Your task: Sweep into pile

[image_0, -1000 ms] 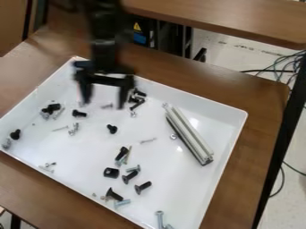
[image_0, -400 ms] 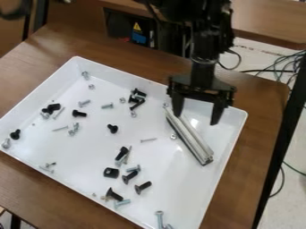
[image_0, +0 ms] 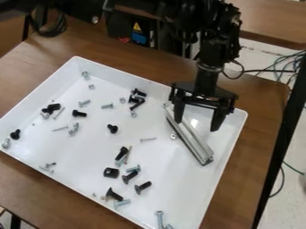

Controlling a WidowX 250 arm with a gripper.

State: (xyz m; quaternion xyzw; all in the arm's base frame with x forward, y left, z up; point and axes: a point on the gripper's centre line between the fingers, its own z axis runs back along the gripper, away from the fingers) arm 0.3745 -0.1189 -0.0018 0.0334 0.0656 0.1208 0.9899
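Hanging over the upper-right part of the white tray [image_0: 90,150], your gripper [image_0: 197,125] points down with its fingers spread wide and nothing between them. One fingertip is at the upper end of the metal bar [image_0: 192,137]; can't tell if they touch. The bar lies slanted on the tray floor, right side. Your loose hardware isn't in one pile: black screws [image_0: 113,129] and silver screws [image_0: 159,219] are scattered across the tray, some in small clusters, plus a square black piece [image_0: 111,172] near the lower middle.

Under the tray you have a brown wood-look table [image_0: 260,143], with a black rail [image_0: 279,147] running down beside its right edge. Behind it, you get a second brown table [image_0: 269,22] at the upper right and dark equipment with a yellow warning label [image_0: 137,27] and a blue label [image_0: 139,38]. Pale floor [image_0: 293,194] shows on the right, with thin cables [image_0: 286,59] running loosely over it.
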